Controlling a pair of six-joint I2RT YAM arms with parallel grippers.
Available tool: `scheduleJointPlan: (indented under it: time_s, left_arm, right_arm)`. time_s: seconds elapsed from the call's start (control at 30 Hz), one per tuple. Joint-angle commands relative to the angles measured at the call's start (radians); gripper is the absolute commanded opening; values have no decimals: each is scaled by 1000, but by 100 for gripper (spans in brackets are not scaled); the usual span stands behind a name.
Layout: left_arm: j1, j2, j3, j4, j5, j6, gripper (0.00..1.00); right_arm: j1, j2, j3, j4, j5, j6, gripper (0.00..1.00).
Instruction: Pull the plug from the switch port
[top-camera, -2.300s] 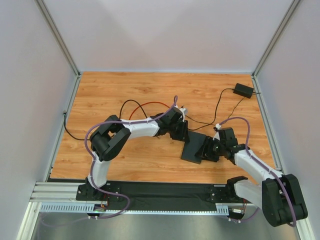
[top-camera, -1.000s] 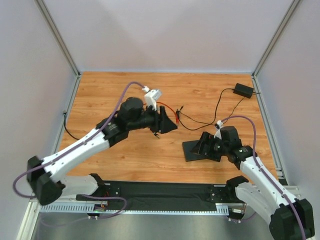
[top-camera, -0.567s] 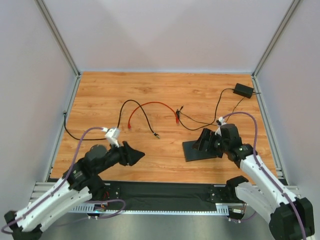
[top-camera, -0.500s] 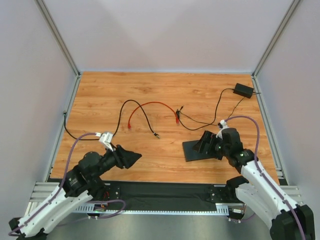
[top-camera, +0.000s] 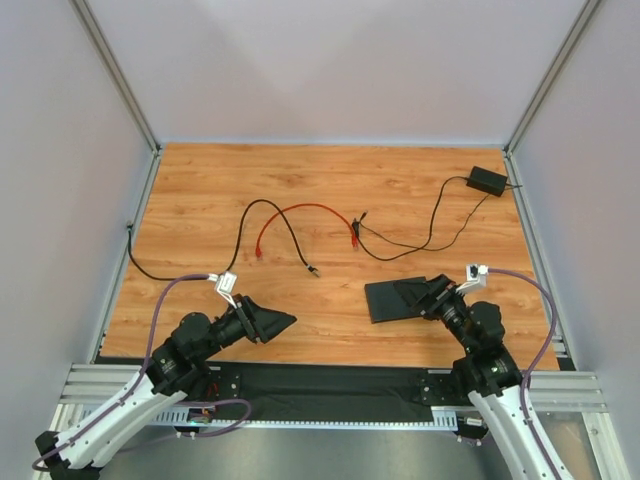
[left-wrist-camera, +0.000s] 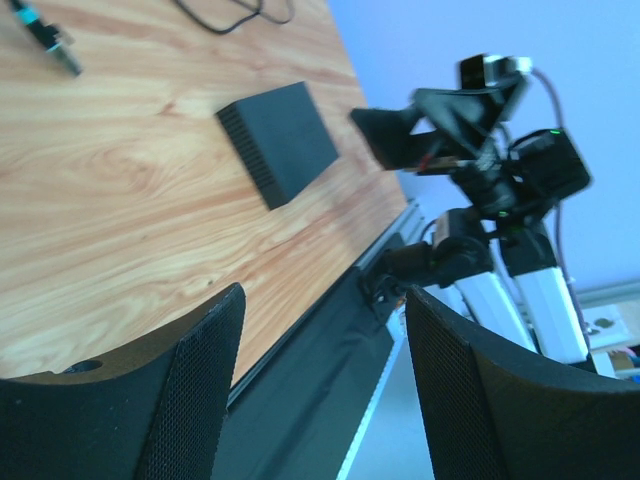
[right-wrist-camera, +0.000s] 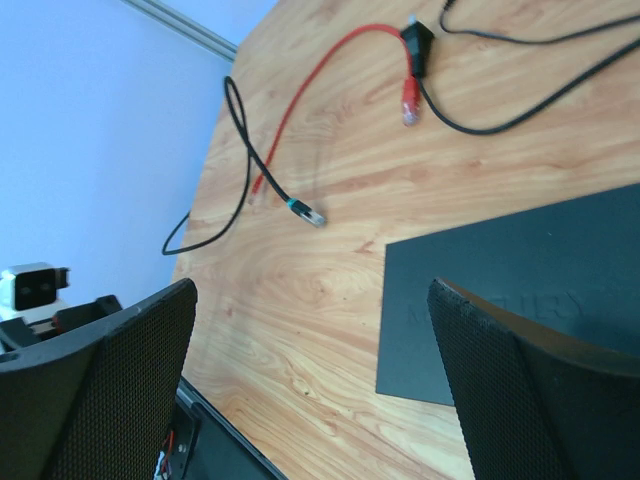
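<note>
The black box (top-camera: 400, 298) lies flat on the wooden bench (top-camera: 200, 190), right of centre and toward the near edge, just ahead of the right arm. Its port cannot be made out in any view; the left wrist camera shows only a ribbed narrow side facing it.

The teal-tipped plug (top-camera: 313, 270) lies loose on the bench on the end of a black cable, well apart from the box and to its left. A red cable (top-camera: 310, 207) arcs across the middle of the bench beyond it, with one red end lying beside a small black connector, and those too are clear of the box. At the far right corner sits a small adapter brick (top-camera: 487, 181) with its own thin black lead trailing toward the centre.

The left fingers (left-wrist-camera: 190, 400) stand apart with nothing between them - they hang low over the near left part of the bench, pointing toward the box from a distance. The right fingers (right-wrist-camera: 520, 400) are spread wide and hold nothing; they hover at the box's near right corner - whether they touch it I cannot tell.
</note>
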Motion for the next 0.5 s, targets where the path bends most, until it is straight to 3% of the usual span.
scheduleJointPlan:
  time_s: [0.0,0.47]
  left_arm:
    - [2,-99,-155,256,59,-2,73]
    - [4,-134,-150,108,62,18,75]
  right_arm:
    - [3,61,-133,-35,17,16,100]
    - [3,-12,-133,-142,64,97,100]
